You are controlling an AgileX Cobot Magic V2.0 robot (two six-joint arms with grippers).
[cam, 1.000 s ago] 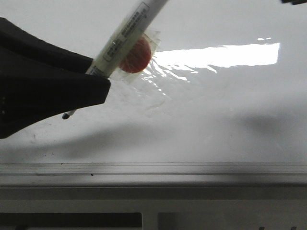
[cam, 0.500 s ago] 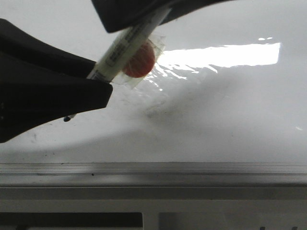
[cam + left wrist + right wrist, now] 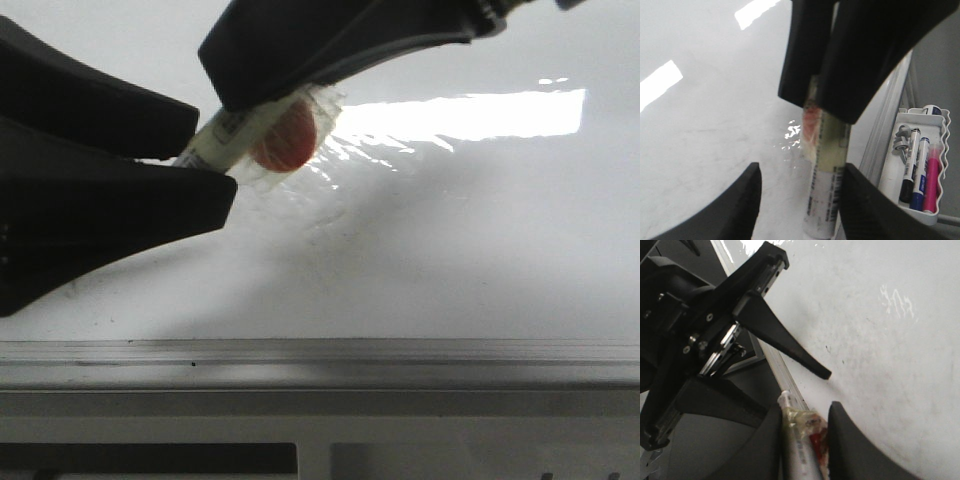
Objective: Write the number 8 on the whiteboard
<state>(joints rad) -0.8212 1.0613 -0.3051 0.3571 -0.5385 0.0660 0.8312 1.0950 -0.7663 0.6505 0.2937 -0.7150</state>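
Both grippers are on one marker (image 3: 232,133) over the whiteboard (image 3: 450,250). Right gripper (image 3: 805,432) has its fingers clamped on the barrel; left gripper (image 3: 800,200) has its fingers apart around the lower end. No 8 visible yet.

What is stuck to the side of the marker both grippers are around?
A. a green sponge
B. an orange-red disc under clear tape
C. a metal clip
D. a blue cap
B: an orange-red disc sits under clear tape on the marker, between the grippers.
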